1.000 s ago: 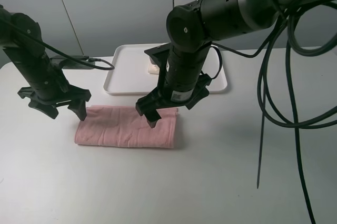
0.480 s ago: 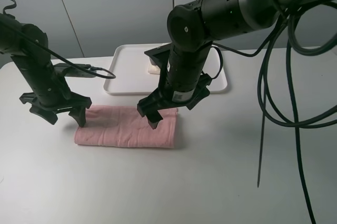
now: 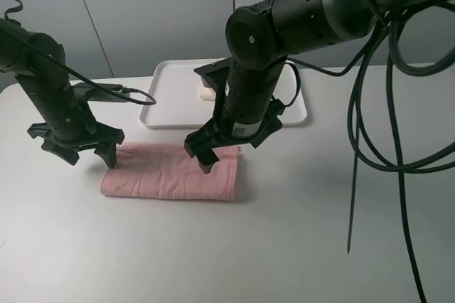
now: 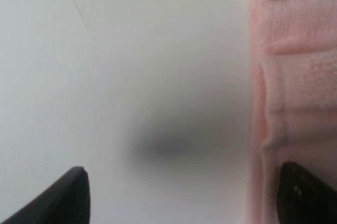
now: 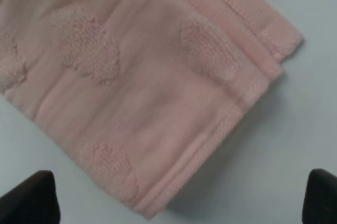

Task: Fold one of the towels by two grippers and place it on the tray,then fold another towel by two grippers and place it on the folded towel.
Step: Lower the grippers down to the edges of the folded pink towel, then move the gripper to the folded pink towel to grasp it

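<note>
The white table fills the high view and carries everything. The bulky black right arm reaches in from the upper right and crosses the middle. It blocks a good part of the flat white rectangular plastic tray at the back of the table. The slimmer black left arm stands at the left.

The pale pink terry towel lies folded into a long strip on the table, in front of the tray and apart from it. Only a sliver of the cream-white terry towel shows on the tray, just beside the right arm, which hides the rest.

The right gripper hangs over the strip's right end and the left gripper over its left end. Both sets of jaws stand wide apart with nothing between them.

The wrist views add what the high view cannot. The left one shows 1 fingertip over bare table and the other at the pink towel's end edge. The right one shows the towel's stacked layers at 1 corner and its raised embossed patches, with the 2 fingertips far out at the sides.

Loose black cables drape from the right arm down to the table on the right.
</note>
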Robot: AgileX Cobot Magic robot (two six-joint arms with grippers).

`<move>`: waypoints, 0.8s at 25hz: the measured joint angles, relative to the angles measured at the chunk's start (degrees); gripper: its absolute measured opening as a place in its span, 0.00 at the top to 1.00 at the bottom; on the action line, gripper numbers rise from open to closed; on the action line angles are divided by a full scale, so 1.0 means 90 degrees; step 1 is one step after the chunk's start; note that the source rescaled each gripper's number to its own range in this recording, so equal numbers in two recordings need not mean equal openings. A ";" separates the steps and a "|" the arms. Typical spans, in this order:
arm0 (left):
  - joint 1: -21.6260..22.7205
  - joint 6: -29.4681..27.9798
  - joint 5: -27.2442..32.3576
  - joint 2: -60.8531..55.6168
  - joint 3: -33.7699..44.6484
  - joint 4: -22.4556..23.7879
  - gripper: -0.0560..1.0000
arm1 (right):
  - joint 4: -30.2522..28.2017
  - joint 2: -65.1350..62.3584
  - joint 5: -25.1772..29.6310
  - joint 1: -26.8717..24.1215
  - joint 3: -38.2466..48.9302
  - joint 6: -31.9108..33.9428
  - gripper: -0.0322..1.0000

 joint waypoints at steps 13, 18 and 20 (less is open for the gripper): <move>0.0000 0.0000 0.0077 0.0431 -0.0115 0.0091 0.07 | 0.0020 0.0000 -0.0002 0.0000 0.0000 0.0000 0.00; 0.0000 0.0000 0.0081 0.0431 -0.0115 0.0091 0.07 | 0.0114 0.0000 -0.0002 0.0000 0.0000 0.0000 0.00; 0.0000 0.0000 0.0081 0.0431 -0.0115 0.0091 0.07 | 0.0193 0.0000 -0.0002 0.0000 0.0000 0.0000 0.00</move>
